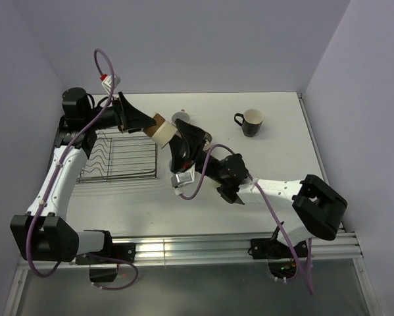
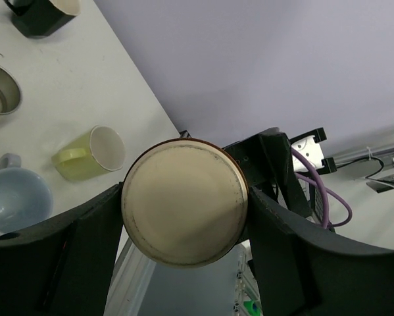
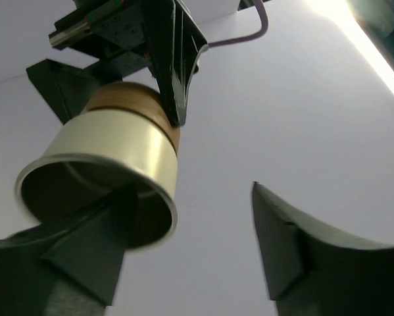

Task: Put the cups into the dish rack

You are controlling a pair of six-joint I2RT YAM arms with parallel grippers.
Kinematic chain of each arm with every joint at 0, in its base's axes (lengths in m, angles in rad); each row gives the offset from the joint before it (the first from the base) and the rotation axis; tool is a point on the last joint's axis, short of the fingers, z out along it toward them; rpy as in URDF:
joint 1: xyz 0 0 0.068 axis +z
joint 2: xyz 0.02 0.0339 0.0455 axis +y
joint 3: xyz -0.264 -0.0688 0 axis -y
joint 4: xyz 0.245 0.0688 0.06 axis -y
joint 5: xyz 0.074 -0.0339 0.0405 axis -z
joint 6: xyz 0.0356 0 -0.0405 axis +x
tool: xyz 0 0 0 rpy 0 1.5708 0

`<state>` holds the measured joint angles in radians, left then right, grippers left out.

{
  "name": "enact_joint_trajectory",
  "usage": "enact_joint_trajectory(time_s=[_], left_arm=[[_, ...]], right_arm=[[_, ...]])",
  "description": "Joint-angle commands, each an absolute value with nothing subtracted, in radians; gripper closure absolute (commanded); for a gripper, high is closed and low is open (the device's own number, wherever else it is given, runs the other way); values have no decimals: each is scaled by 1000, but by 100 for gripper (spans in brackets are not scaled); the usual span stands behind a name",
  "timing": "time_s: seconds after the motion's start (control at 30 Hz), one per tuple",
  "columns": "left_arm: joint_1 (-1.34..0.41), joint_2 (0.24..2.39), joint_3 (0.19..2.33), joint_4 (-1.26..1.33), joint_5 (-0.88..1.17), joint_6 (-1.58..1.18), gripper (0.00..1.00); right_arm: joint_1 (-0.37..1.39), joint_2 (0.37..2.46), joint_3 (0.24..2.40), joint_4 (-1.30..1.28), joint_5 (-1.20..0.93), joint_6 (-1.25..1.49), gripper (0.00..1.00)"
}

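Observation:
My left gripper (image 1: 144, 122) is shut on a brown handleless metallic cup (image 1: 161, 131) and holds it in the air just past the right end of the dark wire dish rack (image 1: 118, 157). In the left wrist view its fingers (image 2: 85, 243) press on both sides of the cup's round base (image 2: 183, 201). My right gripper (image 1: 187, 141) is open right beside that cup. In the right wrist view the cup's open mouth (image 3: 98, 184) hangs over the left finger (image 3: 85, 257). A second metallic cup (image 1: 181, 118), a black cup (image 1: 251, 122), a pale yellow mug (image 2: 91, 153) and a light blue mug (image 2: 16, 194) stand on the table. The pink cup is partly in view.
The rack holds no cups that I can see. The white table (image 1: 282, 158) meets walls at the back and right. A metal rail (image 1: 203, 247) runs along the near edge between the arm bases. The right arm (image 1: 275, 191) stretches across the table's middle.

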<state>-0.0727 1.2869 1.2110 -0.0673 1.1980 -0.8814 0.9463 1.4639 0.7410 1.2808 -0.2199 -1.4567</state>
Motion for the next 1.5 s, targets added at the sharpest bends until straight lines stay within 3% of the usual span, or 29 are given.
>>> enact_joint_trajectory(time_s=[0.0, 0.17, 0.3, 0.4, 0.57, 0.67, 0.8, 1.0, 1.17, 1.33, 1.47], left_arm=[[-19, 1282, 1258, -24, 1236, -882, 100], [99, 1316, 1341, -113, 1249, -796, 100], [204, 1379, 1506, -357, 1186, -584, 100], [258, 1423, 1639, -599, 1013, -318, 100], [273, 1388, 1632, -618, 589, -83, 100], [281, 1352, 1559, -571, 410, -16, 100], [279, 1333, 1470, -483, 249, 64, 100], [281, 1342, 1370, -381, 95, 170, 100], [279, 1312, 1249, -279, 100, 328, 100], [291, 1313, 1186, -212, 123, 448, 100], [325, 1345, 1184, -213, 181, 475, 100]], right_arm=[[950, 1445, 706, 1763, -207, -1463, 19], [937, 1436, 649, 1761, -206, -1474, 4], [930, 1422, 626, 1740, -144, -1474, 0], [930, 1373, 633, 1608, 3, -1439, 0], [902, 1229, 742, 1031, 372, -1179, 0], [870, 1174, 842, 605, 435, -970, 0], [839, 1190, 963, 223, 469, -755, 0], [730, 1258, 1129, -206, 355, -566, 0], [579, 1422, 1455, -602, 105, -394, 0], [460, 1517, 1653, -756, 6, -324, 0], [439, 1522, 1681, -788, 11, -331, 0]])
